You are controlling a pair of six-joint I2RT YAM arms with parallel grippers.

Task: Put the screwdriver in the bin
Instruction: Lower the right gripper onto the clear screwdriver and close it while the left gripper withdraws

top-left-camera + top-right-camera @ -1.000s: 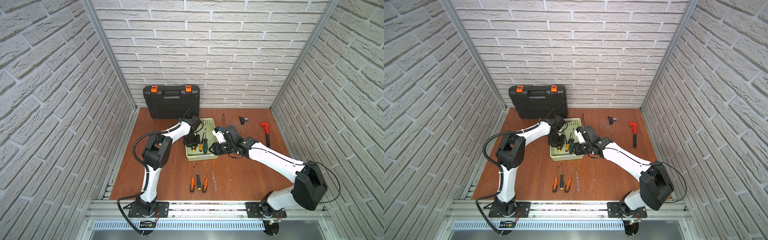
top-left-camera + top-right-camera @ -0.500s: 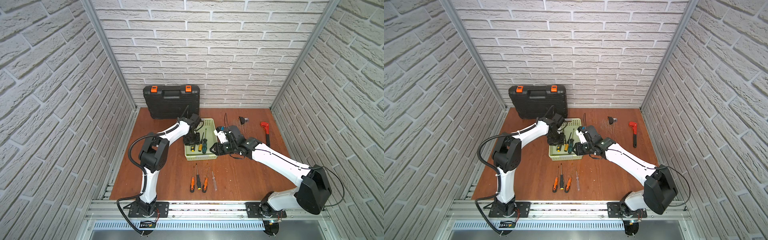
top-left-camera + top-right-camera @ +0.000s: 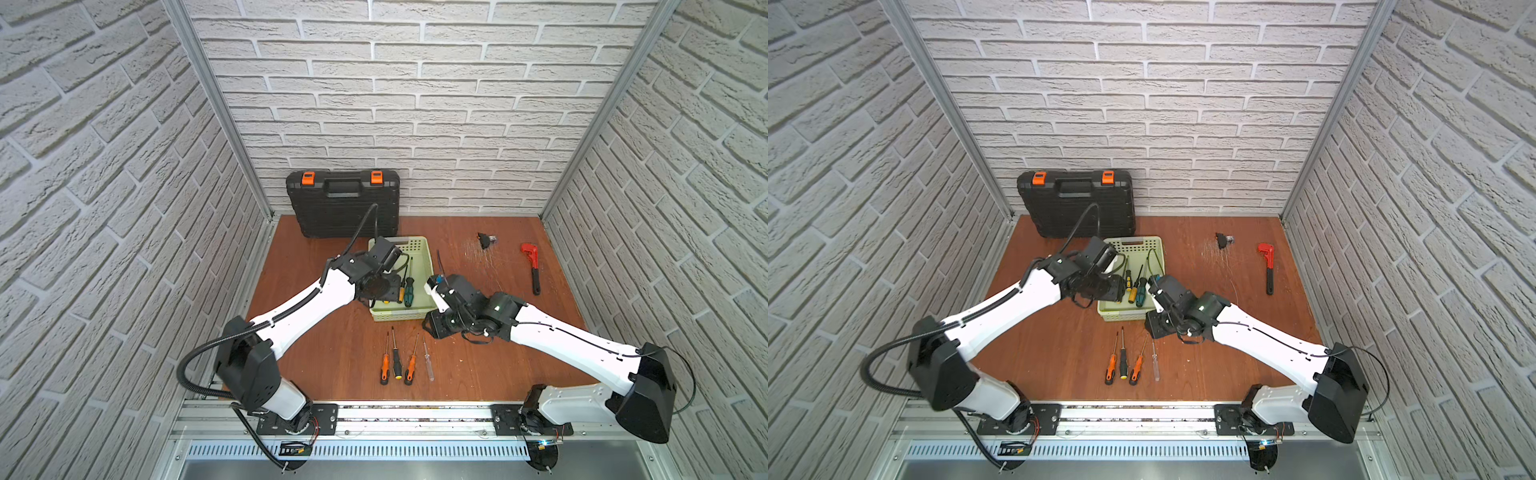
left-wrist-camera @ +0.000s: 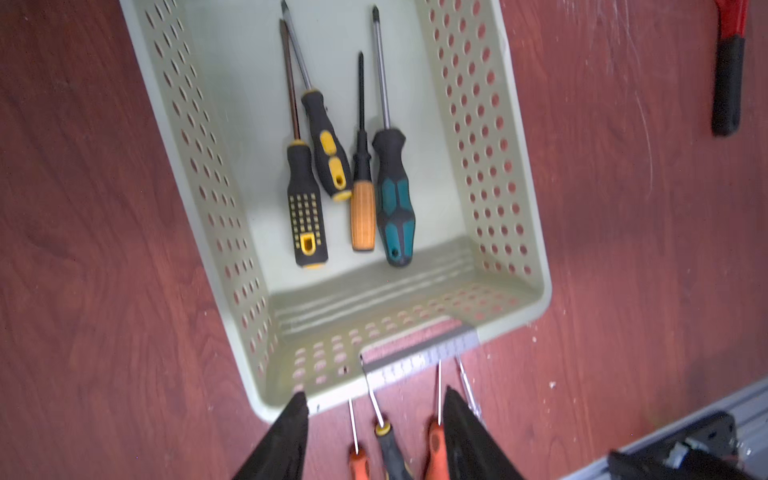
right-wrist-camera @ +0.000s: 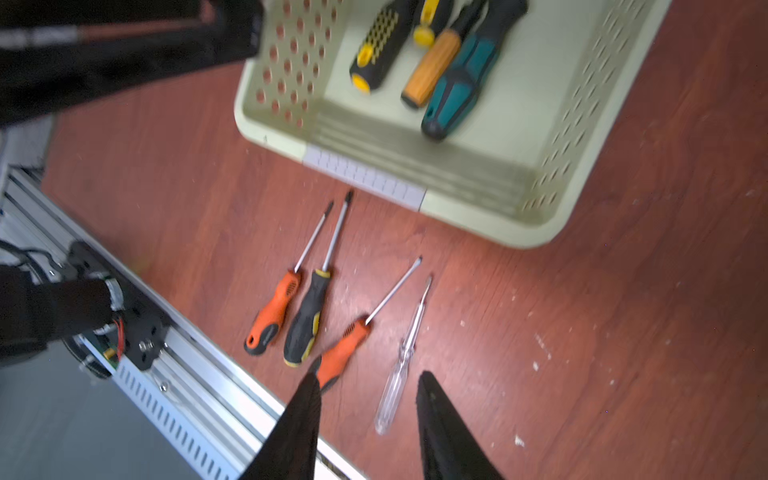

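Since a second ago the left elbow [image 3: 247,368] has swung out toward the near rail [image 3: 415,409]. The right gripper [image 5: 368,379] has drawn back from the right side of the bin [image 3: 401,314] to its near right corner.

We find the right gripper's jaws apart and empty. The clear screwdriver [image 5: 392,386] on the table [image 5: 582,332] shows between its fingers, untouched. The left gripper [image 4: 375,398] is likewise parted and empty, above the bin's near end and touching nothing.

The bin, pale green with perforated walls, sits mid-table before the case [image 3: 343,208]. Four screwdrivers [image 4: 363,216] lie inside it side by side, handles toward the near end, the teal one [image 4: 394,199] the largest. Four more lie on the table just before that end.

In both top views each wrist hides its own fingertips. Both wrist views are blurred, and the frame edge cuts the fingers off.
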